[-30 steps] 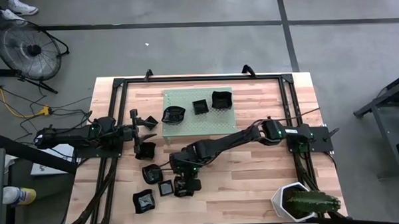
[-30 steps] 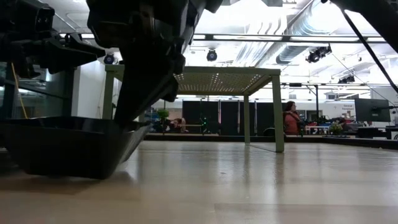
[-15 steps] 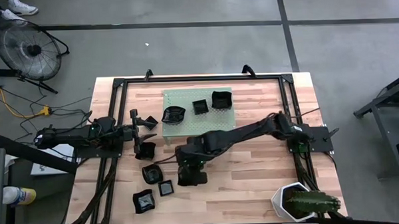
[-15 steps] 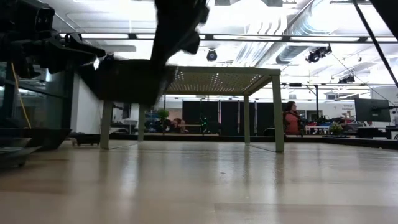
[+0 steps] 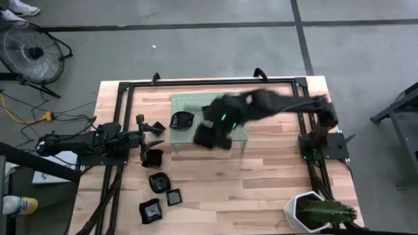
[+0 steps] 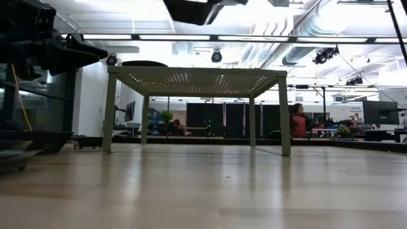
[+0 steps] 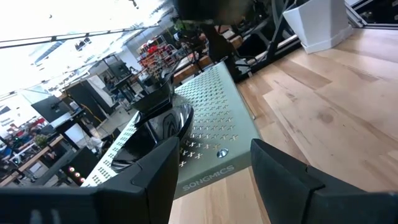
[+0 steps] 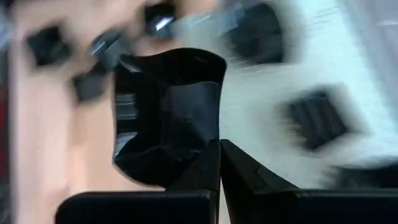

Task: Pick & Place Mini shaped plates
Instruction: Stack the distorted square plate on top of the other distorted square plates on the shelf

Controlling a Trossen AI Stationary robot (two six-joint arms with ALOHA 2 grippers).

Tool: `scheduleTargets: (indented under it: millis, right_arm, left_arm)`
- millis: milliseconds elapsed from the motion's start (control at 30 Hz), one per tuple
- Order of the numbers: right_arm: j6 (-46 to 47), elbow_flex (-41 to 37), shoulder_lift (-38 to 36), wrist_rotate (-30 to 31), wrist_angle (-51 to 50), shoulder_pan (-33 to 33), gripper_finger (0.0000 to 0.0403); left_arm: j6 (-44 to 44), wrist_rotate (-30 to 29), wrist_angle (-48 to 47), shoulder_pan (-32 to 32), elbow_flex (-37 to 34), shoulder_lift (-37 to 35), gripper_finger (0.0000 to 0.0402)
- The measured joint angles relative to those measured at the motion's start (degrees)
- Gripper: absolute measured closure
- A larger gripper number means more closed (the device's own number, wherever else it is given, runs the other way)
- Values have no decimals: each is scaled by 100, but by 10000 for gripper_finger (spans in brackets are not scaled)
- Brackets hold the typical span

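Plate (image 8: 165,115) now rides pinched in your right gripper (image 5: 211,135) up off the wood to the green perforated stand (image 5: 185,136), so placing comes next; left gripper (image 7: 211,168) waits open.

I see the wooden table (image 5: 267,178) carrying a pale green perforated stand (image 5: 189,135) toward its far edge. Four mini black plates (image 5: 159,182) lie on the boards near the left arm's side, and a white hexagonal plant pot (image 5: 299,210) sits at the near right corner.
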Motion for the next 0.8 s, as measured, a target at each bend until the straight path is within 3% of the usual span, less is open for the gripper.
scheduleTargets:
  millis: [233,533,800]
  right_arm:
    - [789,2,-751,495,-376,-1053,402]
    - [1221,0,-925,-228,-1102,-2424,402]
    - [1164,-4,-925,-472,-1166,-2666,402]
  left_arm:
    - [2,2,0,1,-1,2,208]
    - [2,2,0,-1,-2,0,208]
    - [2,2,0,-1,0,1,208]
